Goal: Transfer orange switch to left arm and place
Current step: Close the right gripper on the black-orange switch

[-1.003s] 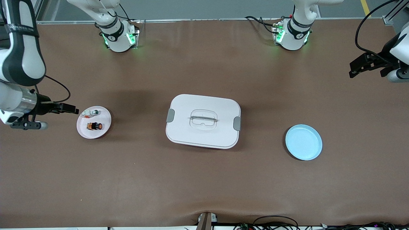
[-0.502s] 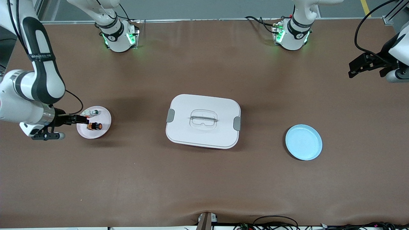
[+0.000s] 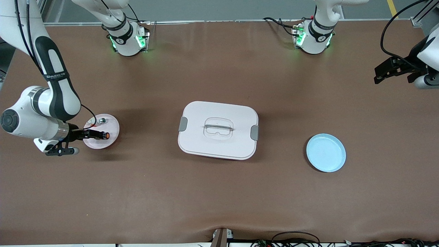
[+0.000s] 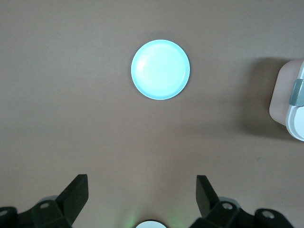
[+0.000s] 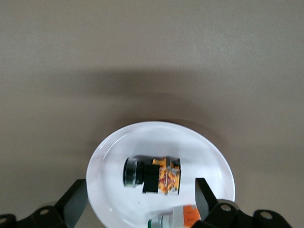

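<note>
The orange switch [image 3: 106, 136] lies on its side on the pink plate [image 3: 112, 125] toward the right arm's end of the table. In the right wrist view the switch [image 5: 152, 175] shows its black body and orange markings. My right gripper [image 3: 99, 135] is open low over the plate, and part of the switch is hidden under it. In its wrist view my right gripper [image 5: 140, 199] has the switch just ahead of its fingertips, not gripped. My left gripper [image 3: 380, 73] waits open in the air at the left arm's end and also shows in its wrist view [image 4: 141, 190]. The white box [image 3: 218, 129] sits mid-table.
A small silver-and-white part [image 3: 102, 120] lies on the same pink plate, beside the switch, and also shows in the right wrist view [image 5: 175, 219]. An empty light blue plate [image 3: 325, 152] sits between the box and the left arm's end. The left wrist view shows this plate [image 4: 160, 69] and a box corner [image 4: 289, 104].
My right gripper has moved from beside the pink plate to over it and now reaches the orange switch. The left arm has not moved.
</note>
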{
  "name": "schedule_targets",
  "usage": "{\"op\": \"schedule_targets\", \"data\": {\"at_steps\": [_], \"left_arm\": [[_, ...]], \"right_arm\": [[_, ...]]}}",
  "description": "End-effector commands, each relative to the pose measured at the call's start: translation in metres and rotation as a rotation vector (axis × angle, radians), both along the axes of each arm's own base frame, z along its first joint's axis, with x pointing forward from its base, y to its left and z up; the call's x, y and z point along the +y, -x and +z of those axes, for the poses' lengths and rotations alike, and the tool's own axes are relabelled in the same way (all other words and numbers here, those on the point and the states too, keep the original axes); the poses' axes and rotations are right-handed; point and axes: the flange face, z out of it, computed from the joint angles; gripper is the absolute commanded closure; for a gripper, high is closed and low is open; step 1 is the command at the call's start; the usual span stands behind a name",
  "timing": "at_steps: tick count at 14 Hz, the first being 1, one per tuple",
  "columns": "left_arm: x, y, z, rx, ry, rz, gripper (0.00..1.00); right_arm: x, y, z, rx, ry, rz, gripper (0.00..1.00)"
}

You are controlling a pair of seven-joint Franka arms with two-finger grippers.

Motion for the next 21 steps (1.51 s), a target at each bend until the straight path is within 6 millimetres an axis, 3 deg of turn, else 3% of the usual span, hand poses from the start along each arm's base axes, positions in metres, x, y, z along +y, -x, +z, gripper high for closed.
{"op": "schedule_targets", "data": {"at_steps": [1, 10, 21], "left_arm": [[0.001, -0.001, 0.002, 0.003, 0.009, -0.014, 0.00], [-0.005, -0.001, 0.001, 0.005, 0.011, -0.024, 0.00], [-0.004, -0.001, 0.000, 0.007, 0.012, -0.024, 0.00]], "right_arm": [[-0.003, 0.009, -0.014, -0.007, -0.004, 0.008, 0.00], [0.001, 0.030, -0.044, 0.012, 0.000, -0.021, 0.00], [-0.005, 0.027, -0.063, -0.006, 0.009, -0.061, 0.00]]}}
